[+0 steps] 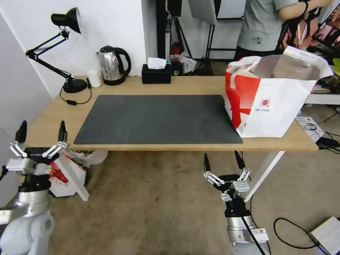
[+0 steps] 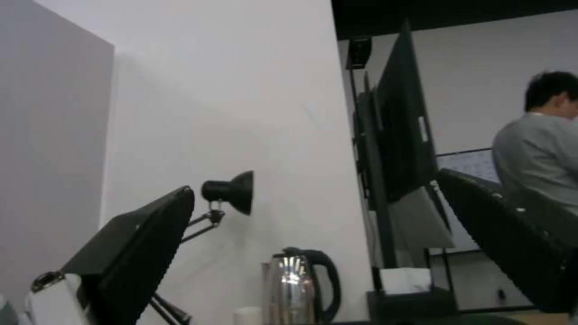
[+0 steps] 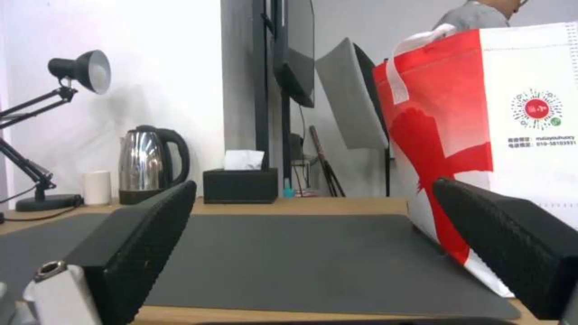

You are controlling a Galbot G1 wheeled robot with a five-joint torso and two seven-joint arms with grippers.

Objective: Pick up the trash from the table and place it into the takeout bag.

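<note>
both grippers splayed wide, empty: left gripper [image 1: 41, 131] off table [image 1: 49, 117] front-left corner, right gripper [image 1: 224, 162] below front edge. bag [image 1: 272, 106] upright at right end.

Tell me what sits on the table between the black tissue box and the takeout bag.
Nothing sits there. In the head view, bare light wood runs from the tissue box to the takeout bag; the table carries only its grey mat nearer the robot.

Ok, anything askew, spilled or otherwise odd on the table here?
Nothing spilled. The mat is bare, and the takeout bag stands upright at the table's right end, beside the mat's right edge. Lamp, kettle and tissue box line the back edge. Left gripper and right gripper hang open off the near edge.
</note>
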